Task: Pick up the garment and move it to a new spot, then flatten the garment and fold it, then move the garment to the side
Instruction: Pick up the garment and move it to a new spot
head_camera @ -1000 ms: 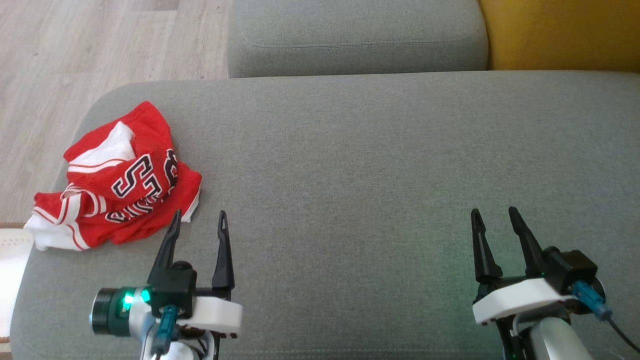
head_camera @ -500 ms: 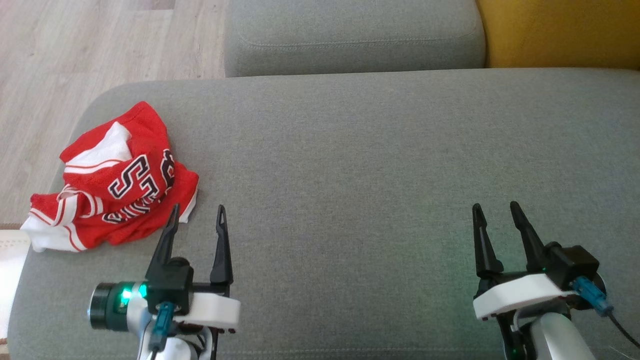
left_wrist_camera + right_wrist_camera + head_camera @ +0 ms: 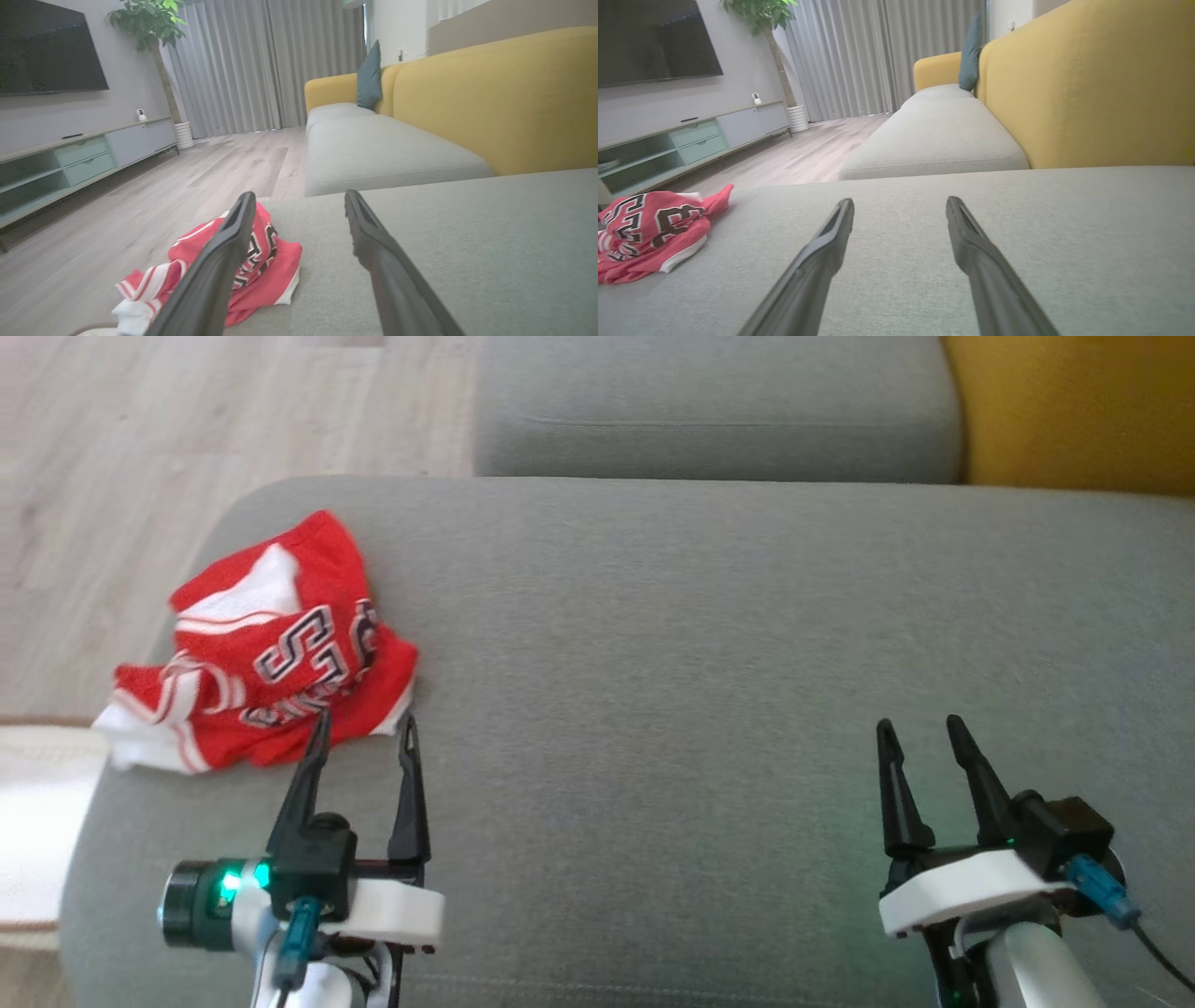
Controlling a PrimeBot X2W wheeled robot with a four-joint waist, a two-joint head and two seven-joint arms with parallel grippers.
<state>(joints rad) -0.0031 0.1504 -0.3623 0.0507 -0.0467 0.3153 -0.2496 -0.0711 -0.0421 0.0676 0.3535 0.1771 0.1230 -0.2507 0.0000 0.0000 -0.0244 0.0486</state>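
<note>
A crumpled red garment (image 3: 271, 649) with white trim and dark lettering lies at the left end of the grey sofa cushion (image 3: 709, 644). It also lies low left in the left wrist view as the garment (image 3: 266, 261) and at the left edge of the right wrist view as the garment (image 3: 649, 233). My left gripper (image 3: 364, 728) is open, its fingertips just short of the garment's near edge, nothing between them. My right gripper (image 3: 920, 728) is open and empty above bare cushion at the lower right. In each wrist view the gripper (image 3: 299, 198) and gripper (image 3: 900, 203) stand spread.
A second grey cushion (image 3: 719, 411) lies beyond, with a yellow backrest (image 3: 1074, 411) at the far right. Wooden floor (image 3: 121, 457) runs along the left past the cushion's rounded edge. A pale object (image 3: 37, 821) sits at the left edge. A TV cabinet (image 3: 70, 158) stands across the room.
The head camera has turned left, so the whole scene has shifted right in view. My left gripper now stands closer to the garment's near edge. The garment lies as before.
</note>
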